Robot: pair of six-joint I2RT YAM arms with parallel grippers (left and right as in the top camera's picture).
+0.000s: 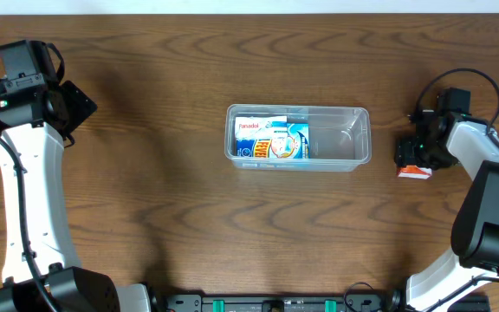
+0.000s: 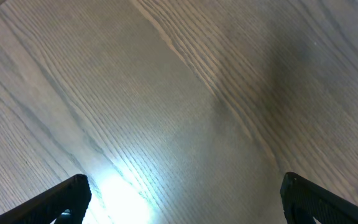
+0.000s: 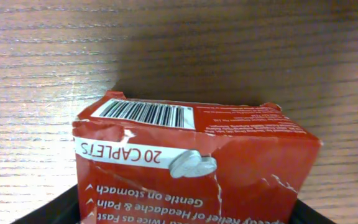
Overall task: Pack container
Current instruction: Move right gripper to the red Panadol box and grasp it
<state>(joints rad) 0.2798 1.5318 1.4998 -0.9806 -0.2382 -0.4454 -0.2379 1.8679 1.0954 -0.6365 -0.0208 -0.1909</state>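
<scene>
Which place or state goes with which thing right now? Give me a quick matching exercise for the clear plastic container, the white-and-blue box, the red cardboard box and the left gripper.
Things:
1. clear plastic rectangular container
2. white-and-blue Panadol box
3. red cardboard caplet box
4. left gripper

Places or states:
A. inside the container, at its left end
B. open over bare brown wooden table
C. mid-table
D. right of the container, at the right gripper

Pairs: 1-C, 2-A, 3-D, 4-B.
</scene>
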